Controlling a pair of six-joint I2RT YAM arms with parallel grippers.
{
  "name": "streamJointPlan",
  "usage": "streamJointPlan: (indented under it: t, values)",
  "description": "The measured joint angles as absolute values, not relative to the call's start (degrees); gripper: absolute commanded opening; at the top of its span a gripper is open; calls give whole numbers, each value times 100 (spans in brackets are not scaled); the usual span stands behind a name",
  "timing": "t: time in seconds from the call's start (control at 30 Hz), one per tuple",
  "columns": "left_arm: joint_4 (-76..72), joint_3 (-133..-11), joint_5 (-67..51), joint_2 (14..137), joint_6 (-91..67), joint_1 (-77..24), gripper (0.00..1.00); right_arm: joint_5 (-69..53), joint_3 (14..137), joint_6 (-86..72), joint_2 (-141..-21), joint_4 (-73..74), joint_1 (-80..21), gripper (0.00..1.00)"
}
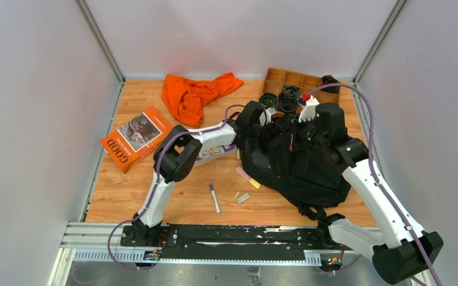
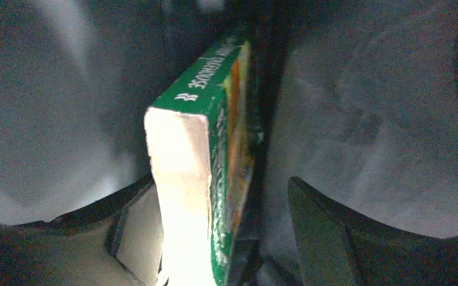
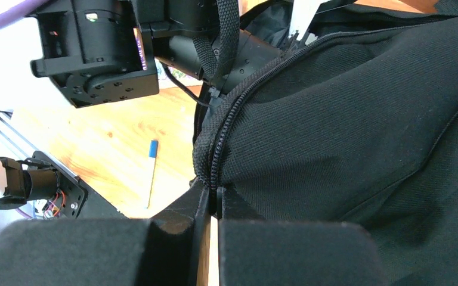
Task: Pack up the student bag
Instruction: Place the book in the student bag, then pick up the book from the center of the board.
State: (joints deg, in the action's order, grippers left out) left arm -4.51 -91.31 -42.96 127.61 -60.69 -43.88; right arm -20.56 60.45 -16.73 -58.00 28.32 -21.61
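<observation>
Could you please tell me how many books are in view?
2. An orange book lies on the table, left; a green-spined book stands between the fingers of the left gripper inside the student bag. The flat item under the left arm may be another.

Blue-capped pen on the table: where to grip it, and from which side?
Mid-barrel, from straight above. The pen lies flat, running roughly near-to-far, so a left-right pinch across the thin barrel would likely seat best. A side approach would probably just roll it.
</observation>
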Motion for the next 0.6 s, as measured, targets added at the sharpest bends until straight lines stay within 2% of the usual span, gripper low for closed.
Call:
streamJointPlan:
  t: [0.27,0.6]
  values:
    - [2436,-10090,-3046,12280,-3968,-4397,82,-1879,6045,-1664,-5769,2834,-2161,0]
    - [3575,-9968,-2211,10975,-2626,-4394,80,-1328,6045,-1691,-5885,2880,-2161,0]
